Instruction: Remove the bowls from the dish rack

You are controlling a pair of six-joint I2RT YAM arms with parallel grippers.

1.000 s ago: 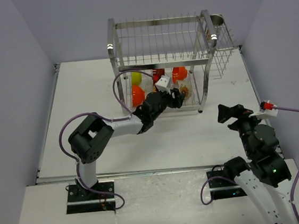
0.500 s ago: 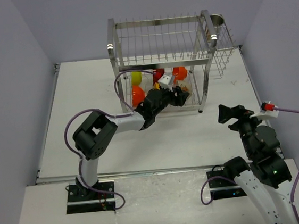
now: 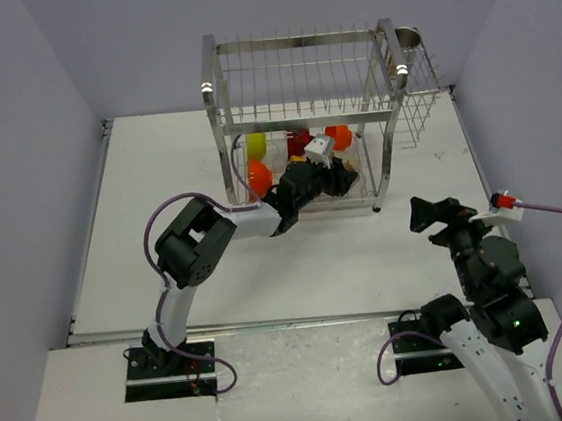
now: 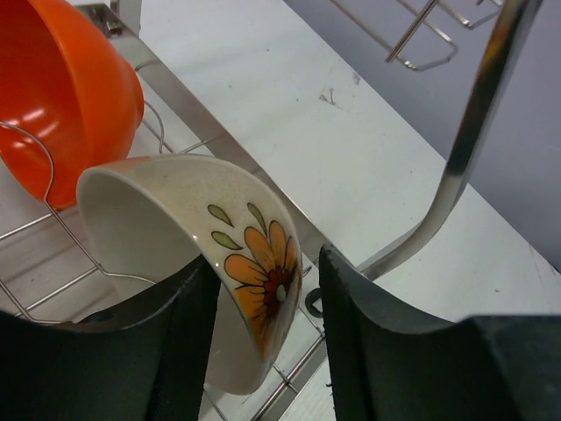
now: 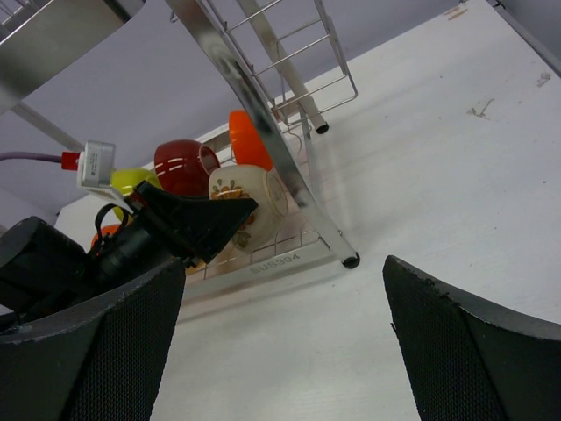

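In your left wrist view, the flowered bowl (image 4: 237, 254) stands between the fingers of the left gripper (image 4: 263, 272). They hide its lower rim, so you cannot tell whether they touch it. The orange bowl (image 4: 61, 88) is cut off by the top edge. In your right wrist view, the right gripper (image 5: 282, 272) fingers run off the bottom edge, blurred, and the left gripper hides most of the yellow-green bowl (image 5: 131, 180). From above, the lower dish rack (image 3: 301, 68) and the flowered bowl lie behind the left fingertips, which are too small to read.

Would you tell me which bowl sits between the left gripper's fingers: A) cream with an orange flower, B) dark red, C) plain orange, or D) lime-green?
A: the left wrist view shows the wall of the flowered cream bowl in the gap of the open left gripper.
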